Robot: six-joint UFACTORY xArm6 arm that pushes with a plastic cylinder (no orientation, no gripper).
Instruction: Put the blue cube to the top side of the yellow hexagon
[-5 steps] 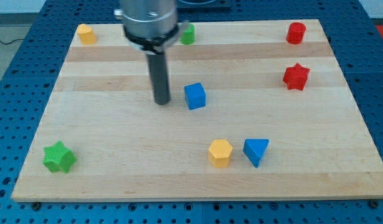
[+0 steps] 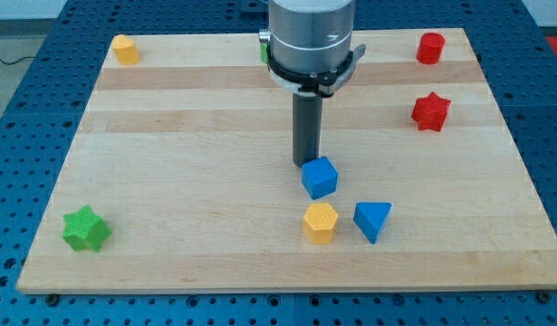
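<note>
The blue cube (image 2: 320, 177) sits just above the yellow hexagon (image 2: 321, 222) near the board's lower middle, a small gap between them. My tip (image 2: 306, 163) is at the cube's upper left corner, touching or nearly touching it. The rod rises from there to the arm's grey body, which hides part of the board's top edge.
A blue triangle (image 2: 372, 220) lies right of the yellow hexagon. A red star (image 2: 430, 111) and a red block (image 2: 430, 47) are at the upper right. A yellow block (image 2: 125, 49) is at the top left, a green star (image 2: 86, 228) at the lower left. A green block (image 2: 263, 50) is mostly hidden behind the arm.
My tip moved to the right and down. The blue cube moved down and to the right, from mid-board to just above the yellow hexagon.
</note>
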